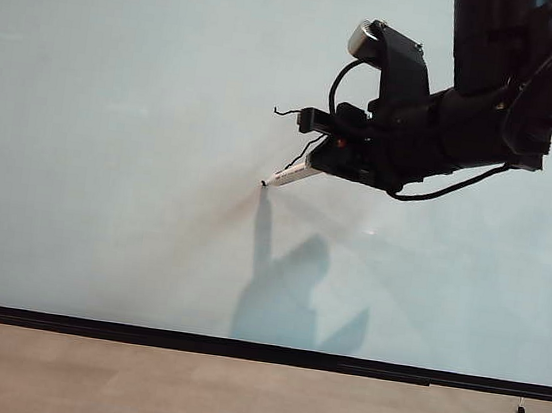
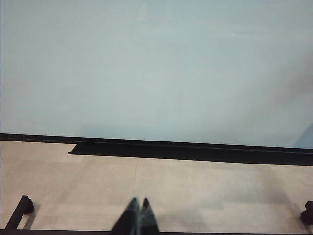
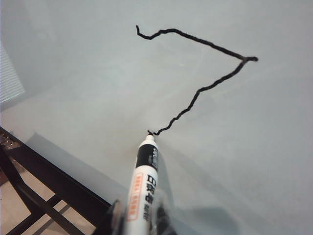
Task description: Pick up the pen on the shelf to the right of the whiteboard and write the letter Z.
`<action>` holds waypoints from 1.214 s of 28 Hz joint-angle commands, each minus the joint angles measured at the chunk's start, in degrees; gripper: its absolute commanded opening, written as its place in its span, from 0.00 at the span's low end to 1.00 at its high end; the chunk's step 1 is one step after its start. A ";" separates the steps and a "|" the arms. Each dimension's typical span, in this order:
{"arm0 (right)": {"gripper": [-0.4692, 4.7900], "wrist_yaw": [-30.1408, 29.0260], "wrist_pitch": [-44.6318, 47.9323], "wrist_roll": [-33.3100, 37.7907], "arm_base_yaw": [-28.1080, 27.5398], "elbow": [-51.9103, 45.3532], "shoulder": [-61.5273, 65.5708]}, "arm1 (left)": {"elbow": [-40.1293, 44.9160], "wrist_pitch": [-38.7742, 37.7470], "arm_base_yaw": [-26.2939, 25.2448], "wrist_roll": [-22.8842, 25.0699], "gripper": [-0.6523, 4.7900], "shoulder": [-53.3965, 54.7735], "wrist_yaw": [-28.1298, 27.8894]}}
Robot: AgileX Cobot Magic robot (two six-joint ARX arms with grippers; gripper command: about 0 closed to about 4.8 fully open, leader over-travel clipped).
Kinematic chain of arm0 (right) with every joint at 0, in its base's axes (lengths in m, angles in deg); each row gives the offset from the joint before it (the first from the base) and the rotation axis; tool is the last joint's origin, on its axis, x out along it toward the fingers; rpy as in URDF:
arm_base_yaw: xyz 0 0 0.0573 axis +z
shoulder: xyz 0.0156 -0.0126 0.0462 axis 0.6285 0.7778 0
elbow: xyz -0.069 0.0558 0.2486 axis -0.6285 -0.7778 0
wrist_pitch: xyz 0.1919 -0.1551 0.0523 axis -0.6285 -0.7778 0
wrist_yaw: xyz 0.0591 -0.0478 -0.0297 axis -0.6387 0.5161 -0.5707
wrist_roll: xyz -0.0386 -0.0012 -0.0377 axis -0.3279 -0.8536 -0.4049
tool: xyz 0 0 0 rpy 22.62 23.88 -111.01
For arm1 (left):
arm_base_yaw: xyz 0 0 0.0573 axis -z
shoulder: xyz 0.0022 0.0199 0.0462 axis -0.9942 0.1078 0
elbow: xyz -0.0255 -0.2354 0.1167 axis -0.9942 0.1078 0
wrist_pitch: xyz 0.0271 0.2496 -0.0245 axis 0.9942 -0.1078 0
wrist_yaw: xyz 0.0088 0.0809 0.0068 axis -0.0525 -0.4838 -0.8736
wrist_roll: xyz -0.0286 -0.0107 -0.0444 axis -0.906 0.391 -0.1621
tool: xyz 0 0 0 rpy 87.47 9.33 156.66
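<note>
Right wrist view: right fingers grip pen; left fingers closed, empty.

One pen, one whiteboard, one unfinished letter Z of two strokes, and two claws: right claw, left claw.

I see the pen tip on the whiteboard, at the end of the Z stroke, just left of centre.
</note>
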 commanded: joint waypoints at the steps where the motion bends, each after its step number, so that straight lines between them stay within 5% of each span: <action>1: 0.08 1.55 0.74 0.22 0.04 0.17 -0.17 | -0.13 0.63 0.00 0.24 0.11 0.02 0.02; 34: 0.08 2.34 2.47 0.20 -3.39 -3.58 -3.80 | -0.13 0.63 0.00 0.24 0.11 0.02 0.02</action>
